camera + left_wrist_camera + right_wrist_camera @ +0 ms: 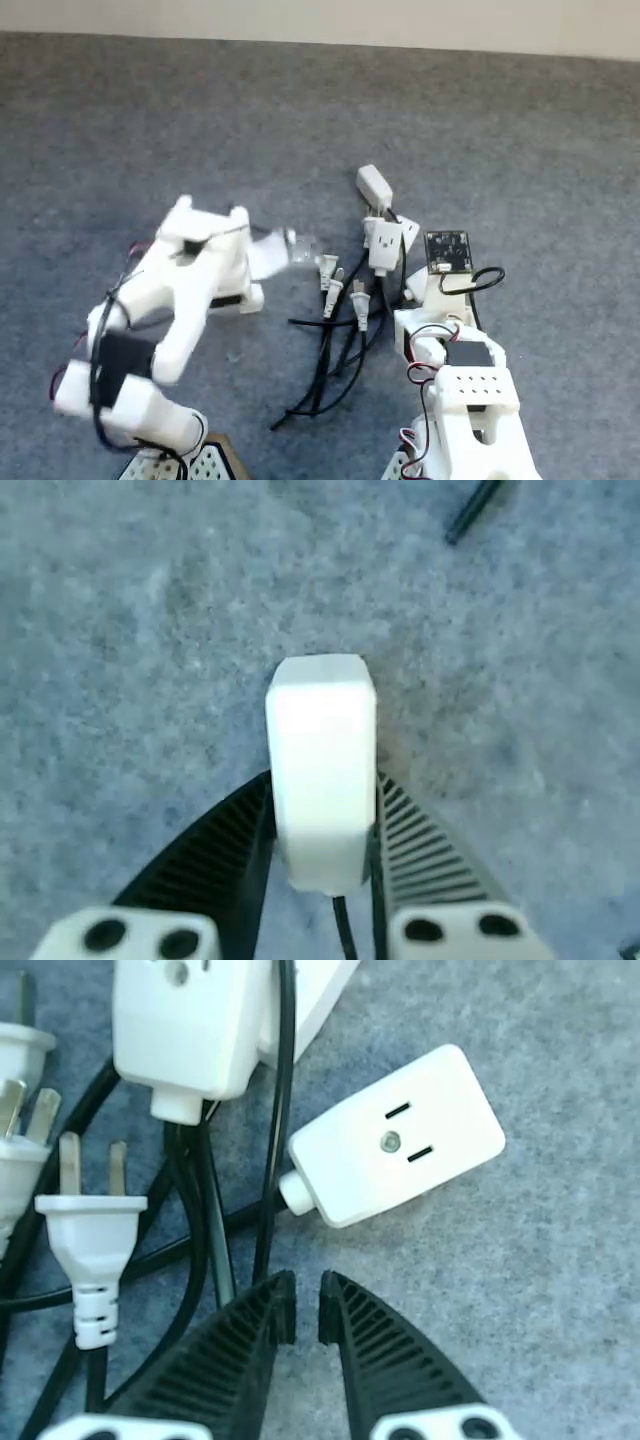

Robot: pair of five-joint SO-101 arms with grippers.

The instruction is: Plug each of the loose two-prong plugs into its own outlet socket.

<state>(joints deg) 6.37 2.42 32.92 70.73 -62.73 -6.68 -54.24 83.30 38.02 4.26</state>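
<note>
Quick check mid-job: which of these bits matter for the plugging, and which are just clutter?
For the job: loose two-prong plugs; outlet sockets; white corded block in the left claw; black cords.
Just lying about: perforated plates at the near edge; grey carpet underneath.

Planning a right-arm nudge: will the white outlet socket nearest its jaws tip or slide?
Probably slides: the outlet socket lies flat, a boxy rigid block, so tipping seems unlikely. Its black cord, tangled with others, may drag or swivel it.
</note>
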